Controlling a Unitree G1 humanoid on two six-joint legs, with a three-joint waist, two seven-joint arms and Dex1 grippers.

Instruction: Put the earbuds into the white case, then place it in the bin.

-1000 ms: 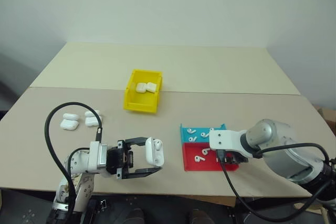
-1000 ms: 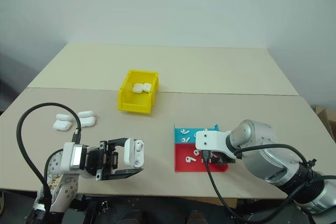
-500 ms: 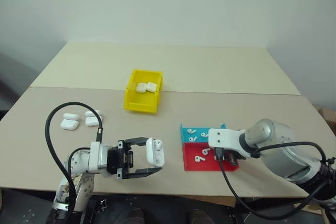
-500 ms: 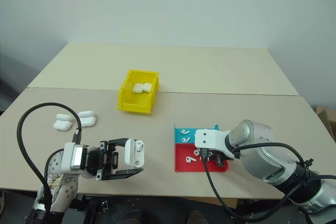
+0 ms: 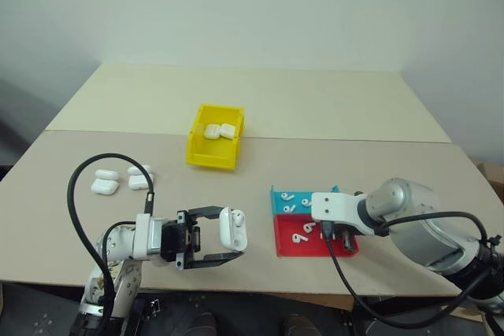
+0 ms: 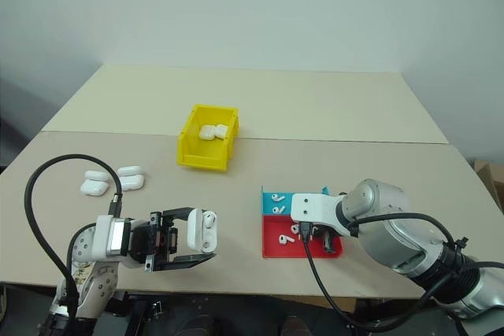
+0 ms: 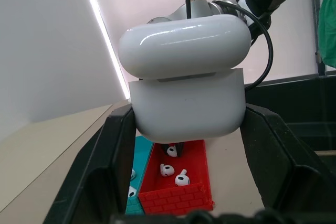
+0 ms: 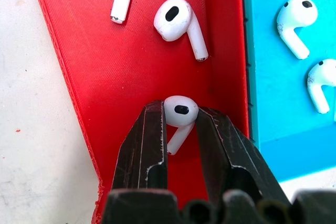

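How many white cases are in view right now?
5: one open in the left gripper, two in the yellow bin, two loose on the table at left. None seem hidden.

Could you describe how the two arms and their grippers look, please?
Both arms have white and silver-grey shells. The right arm has a rounded silver joint and a flat white wrist plate. Each gripper, left and right, has two black fingers, scuffed on the right one. A thick black cable loops from each wrist.

No text, label, brand, number or sign can be read on any of the things, trays or cases lying on the counter (image 5: 331, 116).
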